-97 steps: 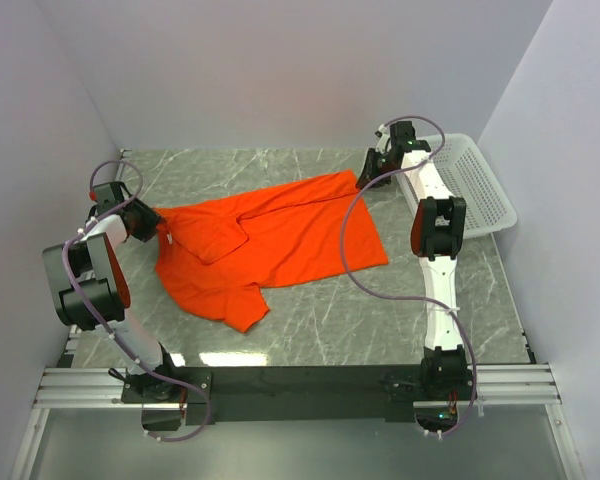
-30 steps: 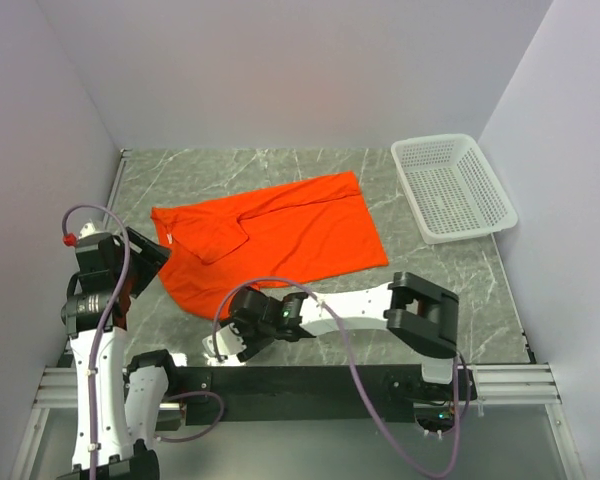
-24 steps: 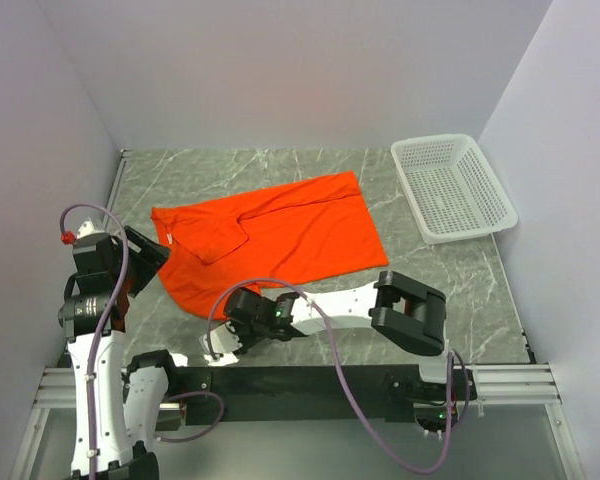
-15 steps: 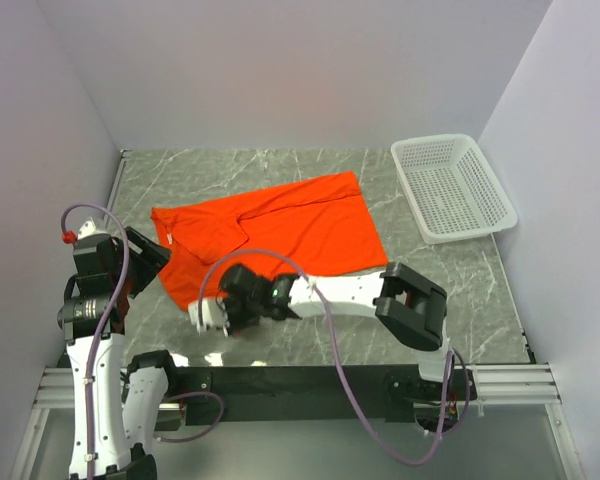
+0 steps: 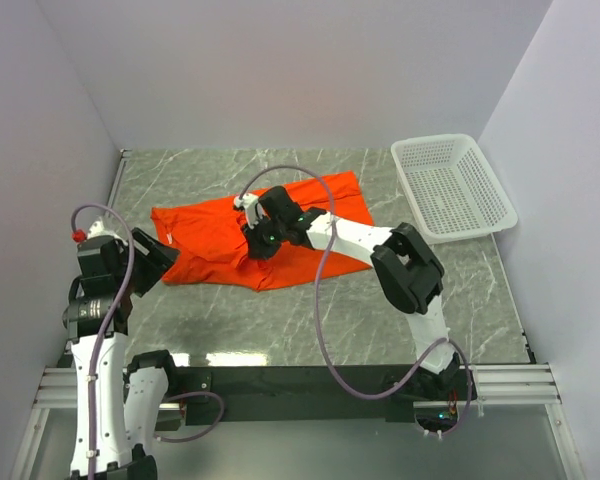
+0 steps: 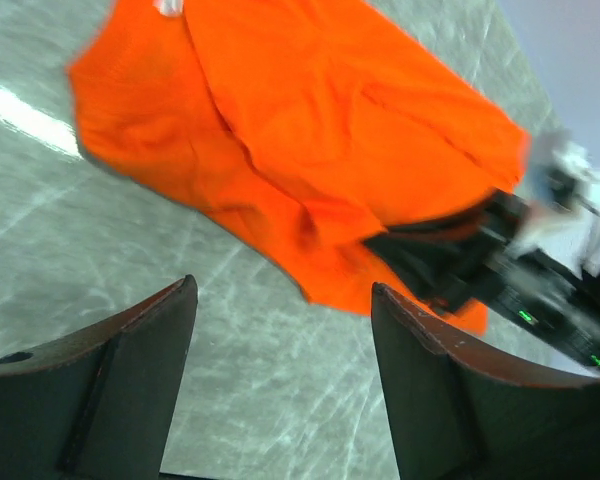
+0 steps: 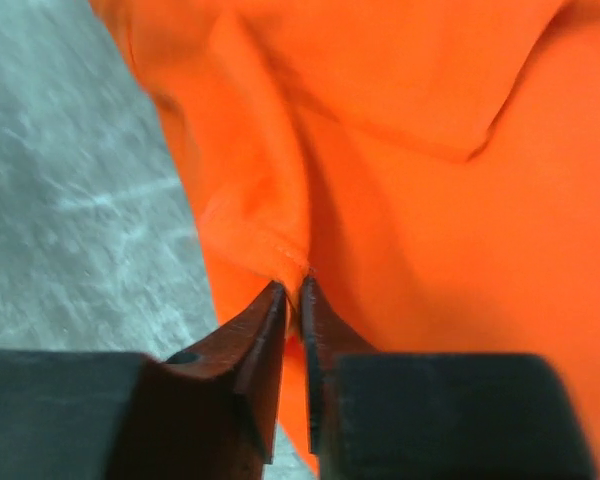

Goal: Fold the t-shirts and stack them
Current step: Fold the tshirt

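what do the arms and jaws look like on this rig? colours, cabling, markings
The left arm and right arm have white links, bulky black joint housings. A loose mauve cable runs along each; the left one carries a red cap. Small green lights dot the right one. Jaws are black and tapered. No lettering visible.

The right arm [image 5: 355,235] stretches from its base out over the t-shirt [image 5: 205,235], with the right fingers [image 7: 252,345] pinched together on a raised fold near the t-shirt's middle. The left arm [image 5: 95,300] stands upright just off the t-shirt's corner on its own side. The left fingers [image 6: 130,375] are spread wide, gripping nothing and pointing at the t-shirt.
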### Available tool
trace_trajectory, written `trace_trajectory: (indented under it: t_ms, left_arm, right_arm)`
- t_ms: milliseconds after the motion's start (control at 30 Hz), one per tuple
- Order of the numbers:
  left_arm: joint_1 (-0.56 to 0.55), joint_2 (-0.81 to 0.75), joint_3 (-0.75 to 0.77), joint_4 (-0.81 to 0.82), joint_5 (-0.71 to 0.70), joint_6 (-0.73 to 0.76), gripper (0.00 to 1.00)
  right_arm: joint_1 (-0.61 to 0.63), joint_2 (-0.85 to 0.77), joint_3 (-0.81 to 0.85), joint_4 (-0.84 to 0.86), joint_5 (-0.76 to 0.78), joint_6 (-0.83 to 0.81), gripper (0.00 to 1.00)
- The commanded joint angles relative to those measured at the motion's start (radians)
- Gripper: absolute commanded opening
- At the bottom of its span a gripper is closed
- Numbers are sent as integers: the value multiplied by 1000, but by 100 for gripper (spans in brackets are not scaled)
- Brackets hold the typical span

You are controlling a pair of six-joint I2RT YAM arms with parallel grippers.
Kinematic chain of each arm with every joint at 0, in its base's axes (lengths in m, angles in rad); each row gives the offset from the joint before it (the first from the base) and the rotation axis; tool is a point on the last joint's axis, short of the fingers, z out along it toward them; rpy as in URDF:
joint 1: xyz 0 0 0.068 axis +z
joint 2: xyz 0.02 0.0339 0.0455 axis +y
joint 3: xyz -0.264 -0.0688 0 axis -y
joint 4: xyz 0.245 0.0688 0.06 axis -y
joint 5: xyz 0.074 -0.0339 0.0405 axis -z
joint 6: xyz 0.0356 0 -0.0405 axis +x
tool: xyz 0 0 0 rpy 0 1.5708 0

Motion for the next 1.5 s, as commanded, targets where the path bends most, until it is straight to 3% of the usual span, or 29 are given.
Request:
trace_trajectory:
  t_ms: [0, 133, 267, 433, 700, 867, 1100, 1467]
  left_arm:
    - [-3, 5, -63, 101, 171, 30, 75]
    - [-6, 48, -146, 211, 308, 25, 70]
    - [-44, 137, -192, 276, 339, 1, 64]
    - [-199, 272, -169, 369, 258, -65, 62]
    - [-383, 493, -129, 505, 88, -102, 59]
    - [-474, 643, -22, 486, -20, -23, 59]
    - [-590, 942, 190, 348, -207, 123, 55]
    - [-689, 1110, 330, 253, -361, 165, 51]
  right_arm:
    - [12, 34, 64, -58, -10, 81, 22]
    - [-3, 52, 89, -80, 8, 84, 34]
    - [-33, 31, 105, -96, 10, 56, 41]
    - [-72, -2, 116, -118, -19, -29, 47]
    - [-165, -75, 122, -254, -297, -244, 49]
    - [-238, -135, 112, -397, -374, -368, 49]
    - [-338, -255, -33, -368, -383, -373, 49]
    - [-408, -252, -39, -365, -420, -346, 49]
